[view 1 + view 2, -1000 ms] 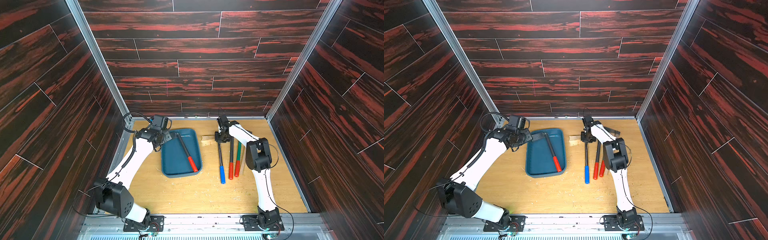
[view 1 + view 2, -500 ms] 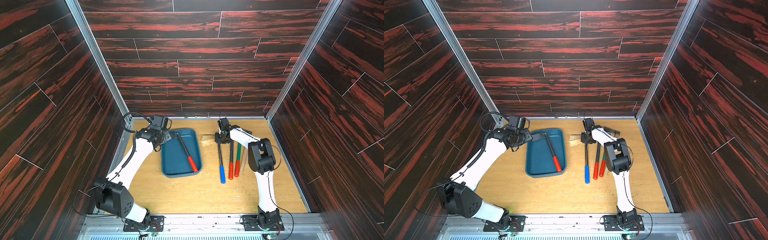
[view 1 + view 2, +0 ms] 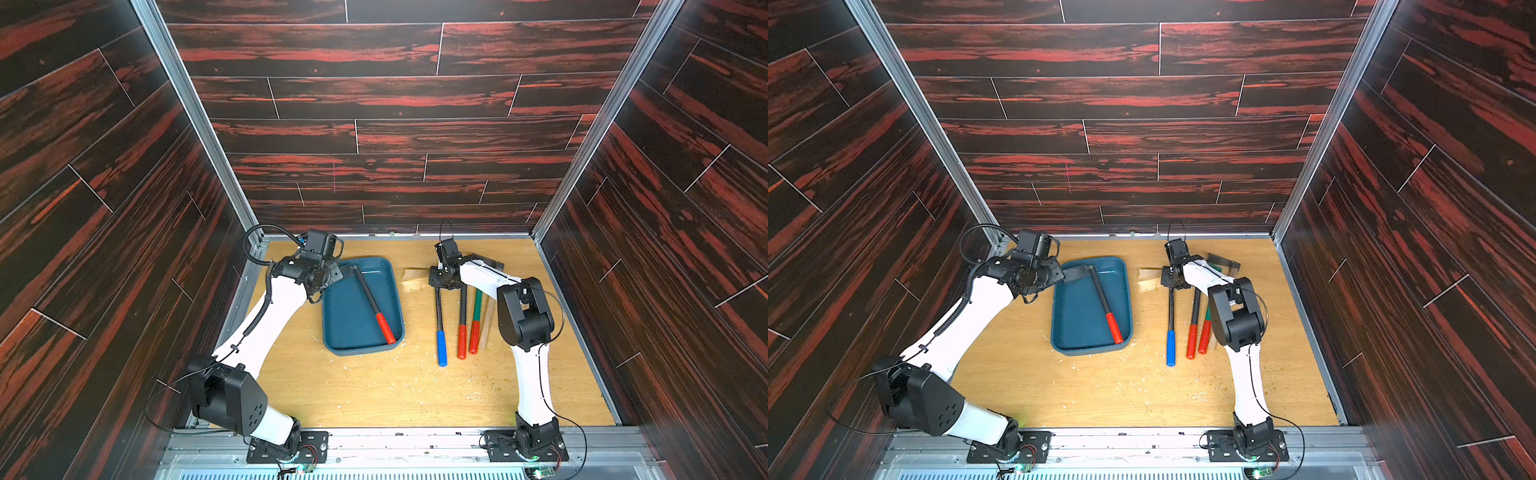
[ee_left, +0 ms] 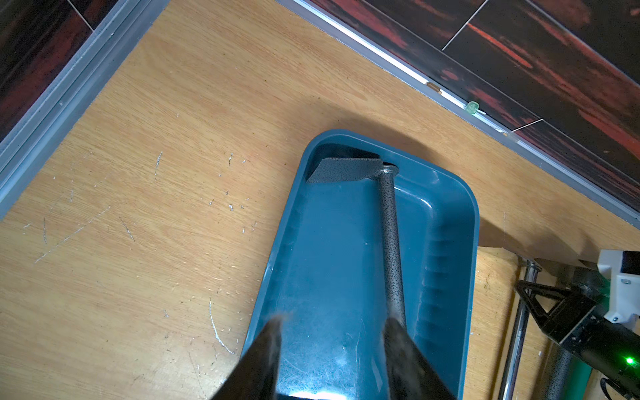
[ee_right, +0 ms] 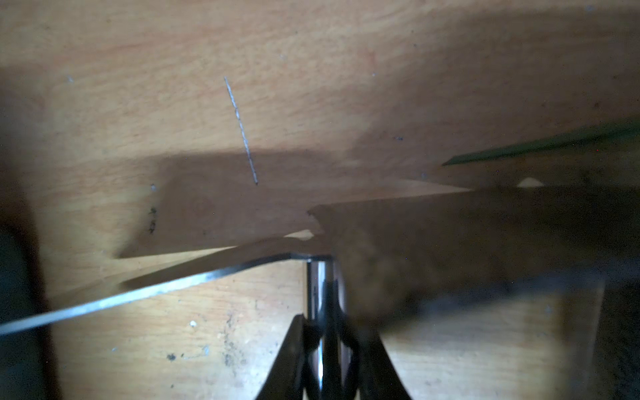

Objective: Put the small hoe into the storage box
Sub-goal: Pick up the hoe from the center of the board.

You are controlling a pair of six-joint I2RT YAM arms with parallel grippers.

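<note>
The teal storage box (image 3: pixel 348 320) (image 3: pixel 1077 322) (image 4: pixel 329 259) lies left of centre on the wooden table. A small hoe with a speckled grey shaft (image 3: pixel 368 291) (image 3: pixel 1100 295) (image 4: pixel 389 242) and a red grip lies slantwise inside it. My left gripper (image 3: pixel 338 272) (image 3: pixel 1065 274) (image 4: pixel 334 320) hovers open over the box's far end, holding nothing. A second hoe with a blue grip (image 3: pixel 439 316) (image 3: pixel 1170 316) lies on the table right of the box. My right gripper (image 3: pixel 440 286) (image 3: pixel 1170 286) (image 5: pixel 323 322) is shut on its shiny shaft (image 5: pixel 317 284), just behind the blade.
Right of the blue-grip hoe lie a black-shafted tool (image 3: pixel 462 320) and a green-shafted tool (image 3: pixel 476 311), both with red grips, and a plain wooden stick (image 3: pixel 488 320). Their blades lie under my right forearm. Pale shavings litter the table. The back wall is close behind both grippers.
The right arm's elbow has shifted slightly to the right. Both grippers, the box and the hoe in it stay where they were, but the blue grip has swung slightly left.
</note>
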